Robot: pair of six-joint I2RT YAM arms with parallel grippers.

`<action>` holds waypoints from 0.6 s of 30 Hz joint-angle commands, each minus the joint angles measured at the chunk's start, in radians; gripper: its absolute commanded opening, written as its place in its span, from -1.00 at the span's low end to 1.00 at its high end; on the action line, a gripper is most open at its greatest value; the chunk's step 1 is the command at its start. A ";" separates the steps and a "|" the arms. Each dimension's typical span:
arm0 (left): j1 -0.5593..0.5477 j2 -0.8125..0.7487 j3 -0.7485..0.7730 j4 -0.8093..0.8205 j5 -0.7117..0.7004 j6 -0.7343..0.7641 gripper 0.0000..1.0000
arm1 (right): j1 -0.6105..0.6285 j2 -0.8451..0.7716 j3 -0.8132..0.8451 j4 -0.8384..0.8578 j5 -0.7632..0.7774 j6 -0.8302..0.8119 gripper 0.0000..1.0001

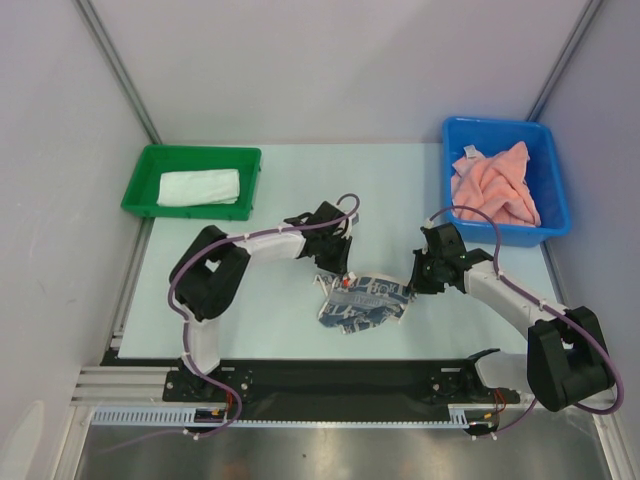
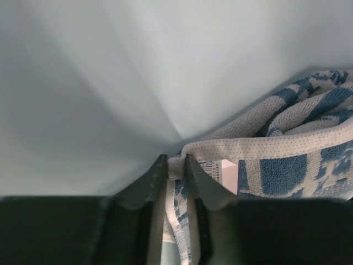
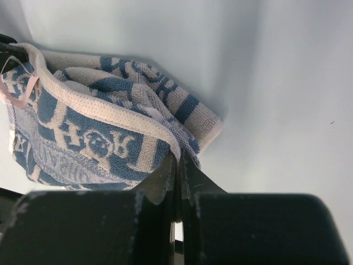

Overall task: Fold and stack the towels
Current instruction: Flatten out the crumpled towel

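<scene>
So far, one folded white towel (image 1: 200, 187) is placed in the green tray (image 1: 140, 192); crumpled pink towels (image 1: 493, 188) are left in the blue bin (image 1: 556, 195). On the surface (image 1: 290, 185), the blue-patterned towel (image 1: 362, 303) is clamped by the left tool (image 2: 176, 163) and right tool (image 3: 177, 160).

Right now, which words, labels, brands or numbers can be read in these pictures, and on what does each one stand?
Nothing reads with certainty.
On the patterned towel: large woven beige letters on blue, upside down and creased, not legible as a word.
On the white care label of that towel: print too blurred.
On the white tag of the pink towel in the blue bin: too small.
</scene>
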 commanded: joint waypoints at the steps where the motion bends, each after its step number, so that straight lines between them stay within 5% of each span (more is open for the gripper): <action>1: -0.001 0.007 -0.001 0.024 0.038 0.013 -0.62 | 0.002 -0.018 -0.005 0.021 0.002 -0.009 -1.00; 5: -0.001 -0.006 0.037 -0.019 0.035 0.008 -0.99 | 0.002 -0.026 0.011 0.013 0.007 0.003 -1.00; 18: 0.001 -0.331 0.238 -0.295 -0.262 0.004 -1.00 | 0.041 -0.024 0.359 -0.075 0.114 -0.032 -1.00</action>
